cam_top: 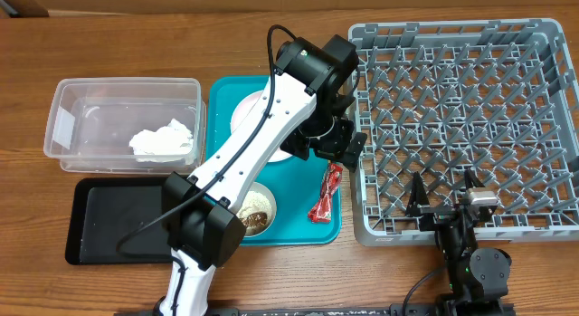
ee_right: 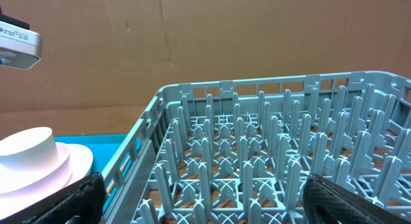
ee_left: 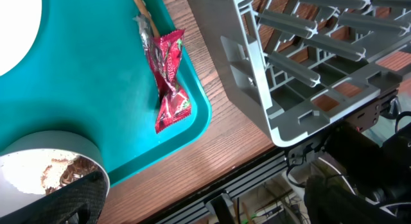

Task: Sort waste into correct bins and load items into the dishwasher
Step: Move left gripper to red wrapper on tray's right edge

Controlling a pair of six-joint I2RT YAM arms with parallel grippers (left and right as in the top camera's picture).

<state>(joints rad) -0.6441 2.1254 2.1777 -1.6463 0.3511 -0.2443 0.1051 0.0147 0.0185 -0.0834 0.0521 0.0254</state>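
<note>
One piece of waste is sorted: the crumpled napkin (cam_top: 163, 139) lies in the clear tub (cam_top: 63, 126). The red wrapper (cam_top: 326, 194) and the bowl (cam_top: 256, 212) of rice scraps sit on the teal tray (cam_top: 298, 224); the dish rack (cam_top: 452, 31) holds nothing. The left claw (cam_top: 342, 146) hangs near the wrapper, open and empty; the right claw (cam_top: 443, 198) is spread, empty.

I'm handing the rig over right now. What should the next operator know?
Left gripper: jaws open, empty, above the teal tray near the red wrapper.
Right gripper: jaws open, empty, parked by the dish rack.
Done: napkin in the clear tub.
To do: wrapper to bin; bowl with rice scraps and plate on the teal tray to load.
Rack and black tray look empty.
</note>
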